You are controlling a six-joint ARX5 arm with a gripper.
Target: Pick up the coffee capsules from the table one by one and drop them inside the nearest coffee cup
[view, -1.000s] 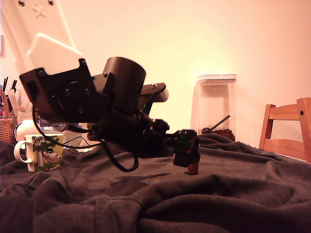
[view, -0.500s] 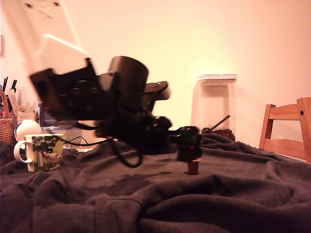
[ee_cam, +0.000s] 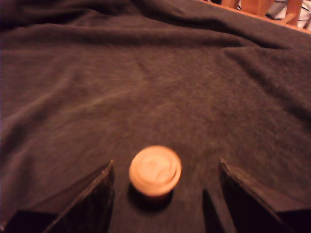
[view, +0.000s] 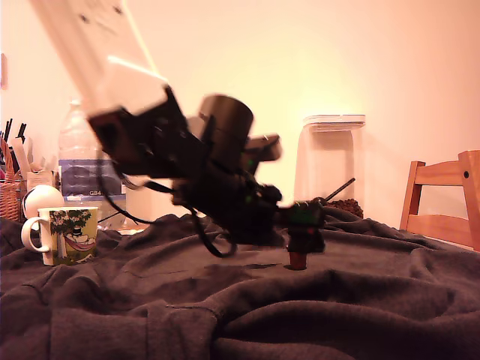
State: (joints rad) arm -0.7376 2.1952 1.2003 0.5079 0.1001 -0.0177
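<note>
One reddish-brown coffee capsule point(view: 298, 259) stands upright on the dark fabric table point(view: 375, 300), its round pale top facing the wrist camera point(ee_cam: 155, 170). My gripper point(view: 306, 234) hovers just above it and is open; in the wrist view the capsule sits between the two dark fingers point(ee_cam: 92, 194), nearer one of them and touching neither. The coffee cup point(view: 66, 235), white with a green tree print, stands far off at the exterior view's left.
A tall clear canister point(view: 332, 166) with a white lid stands behind the capsule. A wooden chair point(view: 442, 199) is at the exterior view's right. A clear bottle point(view: 81, 169) with a blue label and a basket point(view: 9, 199) are behind the cup.
The arm has swung toward the exterior view's right and tilted steeper, carrying the gripper slightly rightward over the capsule. The capsule has stayed on the fabric.
</note>
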